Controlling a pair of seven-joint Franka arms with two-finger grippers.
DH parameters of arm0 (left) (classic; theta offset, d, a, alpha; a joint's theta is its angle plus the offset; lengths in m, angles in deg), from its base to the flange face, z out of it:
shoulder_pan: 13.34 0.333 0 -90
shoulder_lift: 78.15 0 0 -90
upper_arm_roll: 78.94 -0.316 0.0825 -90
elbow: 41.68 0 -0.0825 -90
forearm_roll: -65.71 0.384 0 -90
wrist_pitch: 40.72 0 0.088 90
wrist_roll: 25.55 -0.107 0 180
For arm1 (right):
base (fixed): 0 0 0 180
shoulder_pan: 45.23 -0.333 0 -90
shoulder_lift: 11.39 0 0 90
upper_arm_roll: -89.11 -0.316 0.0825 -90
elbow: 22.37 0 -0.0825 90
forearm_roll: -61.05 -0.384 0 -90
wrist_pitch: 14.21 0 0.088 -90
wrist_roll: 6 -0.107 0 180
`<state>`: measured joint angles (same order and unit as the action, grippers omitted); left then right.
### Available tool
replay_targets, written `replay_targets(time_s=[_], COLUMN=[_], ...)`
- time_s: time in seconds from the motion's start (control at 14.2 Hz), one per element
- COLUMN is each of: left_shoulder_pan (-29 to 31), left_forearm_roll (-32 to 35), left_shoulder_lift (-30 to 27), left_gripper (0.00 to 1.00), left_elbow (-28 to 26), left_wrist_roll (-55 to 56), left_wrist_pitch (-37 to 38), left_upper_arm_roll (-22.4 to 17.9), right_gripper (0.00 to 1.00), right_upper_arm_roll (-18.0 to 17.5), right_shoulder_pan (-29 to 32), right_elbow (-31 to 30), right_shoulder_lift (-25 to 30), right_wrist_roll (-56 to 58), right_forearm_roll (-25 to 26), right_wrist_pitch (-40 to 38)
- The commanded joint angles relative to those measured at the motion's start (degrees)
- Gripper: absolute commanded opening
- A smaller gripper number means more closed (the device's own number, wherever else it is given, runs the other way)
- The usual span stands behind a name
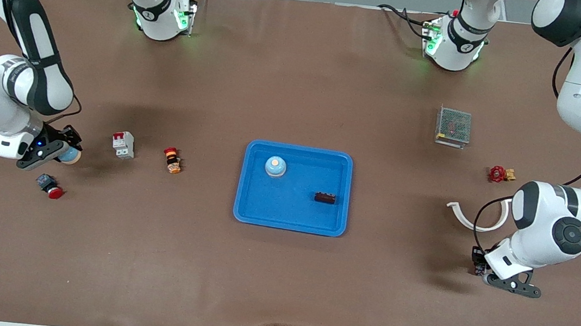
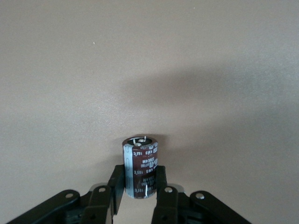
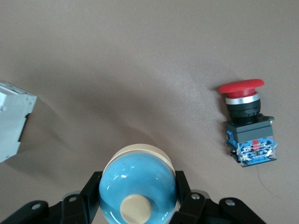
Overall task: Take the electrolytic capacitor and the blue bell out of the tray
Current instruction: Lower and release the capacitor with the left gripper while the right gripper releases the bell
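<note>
The bright blue tray [image 1: 247, 210] lies mid-table. In it stand a blue bell with a cream button [image 1: 275, 166] and a dark brown cylindrical part lying on its side [image 1: 325, 197]. My right gripper [image 1: 65, 151] [image 3: 138, 181] is shut on a second blue bell [image 1: 71, 155] [image 3: 138, 186], low over the table at the right arm's end. My left gripper [image 1: 477, 264] [image 2: 139, 173] is shut on a brown electrolytic capacitor [image 2: 140, 165], low over the bare table at the left arm's end. In the front view the capacitor [image 1: 476, 259] is mostly hidden by the hand.
A red mushroom push button [image 1: 50, 187] [image 3: 245, 126], a white circuit breaker [image 1: 123, 144] [image 3: 11, 121] and a small orange part [image 1: 172, 160] lie near the right gripper. A white curved piece [image 1: 467, 218], a red valve [image 1: 500, 174] and a metal mesh box [image 1: 453, 127] lie near the left arm.
</note>
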<state>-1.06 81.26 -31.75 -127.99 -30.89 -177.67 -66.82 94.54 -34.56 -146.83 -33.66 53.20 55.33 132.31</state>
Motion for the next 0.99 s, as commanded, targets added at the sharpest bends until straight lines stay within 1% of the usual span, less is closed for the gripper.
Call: replay_targets(time_s=[0.0, 0.28, 0.35, 0.42, 0.56, 0.71, 0.78, 0.85, 0.92], left_shoulder_pan=[0.1, 0.2, 0.1, 0.2, 0.2, -1.4, -3.3, -5.4, -6.9], left_forearm_roll=[1.4, 1.4, 1.4, 1.4, 1.5, 1.2, 1.1, 0.6, -0.7], left_shoulder_lift=[1.3, 2.0, 1.9, 1.6, -0.6, -3.2, -4.2, -5.0, -5.7], left_gripper=[0.0, 0.0, 0.63, 1.0, 1.0, 1.0, 1.0, 1.0, 1.0], left_elbow=[1.1, 1.1, 1.1, 1.1, 1.1, 2.0, 4.1, 5.4, 5.7], left_wrist_roll=[-0.1, 0.4, 0.6, 0.6, 3.7, 9.4, 14.5, 21.3, 29.6], left_wrist_pitch=[-0.7, -0.7, -0.7, -0.7, 0.9, 9.6, 13.9, 18.2, 20.0], left_upper_arm_roll=[0.2, 0.2, 0.2, 0.2, 0.2, 0.8, 1.0, 1.0, 1.0], right_gripper=[0.54, 0.54, 0.54, 0.54, 0.55, 0.55, 0.56, 0.7, 0.82], right_upper_arm_roll=[-1.3, -1.4, -1.4, -1.4, -1.4, -1.4, -1.4, -1.4, -1.5], right_shoulder_pan=[1.6, 1.7, 1.7, 1.7, 1.7, 1.7, 1.6, 1.6, 1.5], right_elbow=[-1.9, -1.9, -1.9, -1.9, -1.9, -1.8, -1.8, -1.8, -1.8], right_shoulder_lift=[-0.4, -1.8, -2.1, -2.2, -2.4, -2.6, -2.6, -2.6, -2.6], right_wrist_roll=[1.5, 1.5, 1.5, 1.5, 1.5, 1.4, 1.4, 1.4, 1.4], right_forearm_roll=[-0.5, -0.6, -0.7, -0.8, -0.8, -1.1, -1.9, -2.3, -2.3], right_wrist_pitch=[2.5, 3.5, 3.8, 3.8, 3.8, 3.8, 3.8, 3.7, 3.7])
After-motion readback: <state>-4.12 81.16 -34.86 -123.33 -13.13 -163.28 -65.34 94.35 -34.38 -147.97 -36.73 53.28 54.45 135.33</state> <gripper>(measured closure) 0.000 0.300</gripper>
